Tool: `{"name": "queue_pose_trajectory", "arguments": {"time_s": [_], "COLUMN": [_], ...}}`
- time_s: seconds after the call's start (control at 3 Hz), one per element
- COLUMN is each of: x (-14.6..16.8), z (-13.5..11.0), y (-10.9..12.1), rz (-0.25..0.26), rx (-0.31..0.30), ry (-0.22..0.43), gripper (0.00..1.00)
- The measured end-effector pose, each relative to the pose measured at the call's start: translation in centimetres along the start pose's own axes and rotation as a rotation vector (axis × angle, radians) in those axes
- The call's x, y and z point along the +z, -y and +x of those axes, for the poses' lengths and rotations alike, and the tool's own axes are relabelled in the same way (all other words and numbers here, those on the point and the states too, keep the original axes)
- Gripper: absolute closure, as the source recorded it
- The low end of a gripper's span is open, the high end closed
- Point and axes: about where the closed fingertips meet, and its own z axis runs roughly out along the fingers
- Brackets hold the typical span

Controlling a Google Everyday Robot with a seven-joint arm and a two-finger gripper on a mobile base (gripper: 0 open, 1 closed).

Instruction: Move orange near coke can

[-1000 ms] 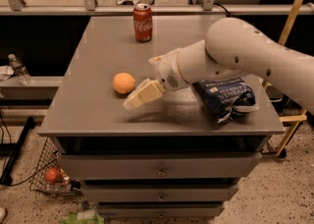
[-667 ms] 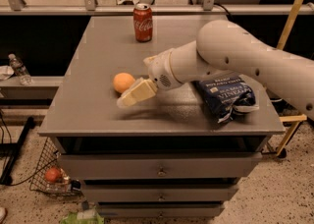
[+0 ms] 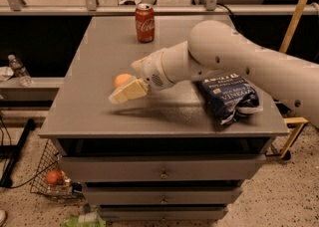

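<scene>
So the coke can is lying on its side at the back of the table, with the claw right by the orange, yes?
Not quite. The camera view shows the coke can standing upright, not on its side, at the back of the table. The claw is indeed right by the orange, just in front of it.

This looks like a lab or workshop. A grey drawer cabinet stands on speckled floor, with cables left of the cabinet. The gripper hangs low over the cabinet's surface.

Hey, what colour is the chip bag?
The bag is dark blue with white print, camera view; the gripper is beside the orange.
</scene>
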Motion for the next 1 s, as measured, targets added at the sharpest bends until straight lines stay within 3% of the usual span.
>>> {"name": "queue_pose_trajectory", "arguments": {"time_s": [1.0], "x": [-0.15], "z": [0.25], "y": [0.02], "rz": [0.006], "rx": [0.013], "ry": [0.032], "gripper": [0.88]}}
